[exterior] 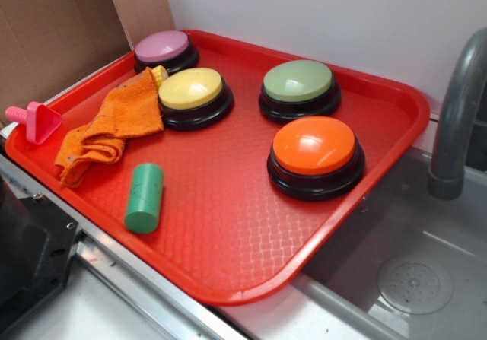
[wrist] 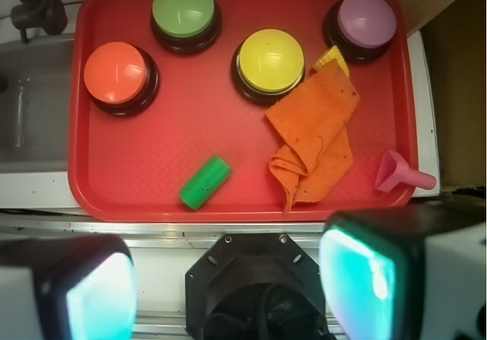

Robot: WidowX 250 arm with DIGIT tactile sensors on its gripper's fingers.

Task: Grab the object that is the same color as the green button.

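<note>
Red tray beside a sink: we have nothing grabbed yet.
We see the green cylinder lying untouched near the tray's front edge, well apart from the green button. Our gripper hangs high above with its fingers spread wide; descent, closing and lift all remain.

tray — red plastic, pebbled texture | green cylinder — matt, smooth | green button dome, satin plastic, glossy black base | orange cloth, soft crumpled fabric | faucet, dull grey
</note>
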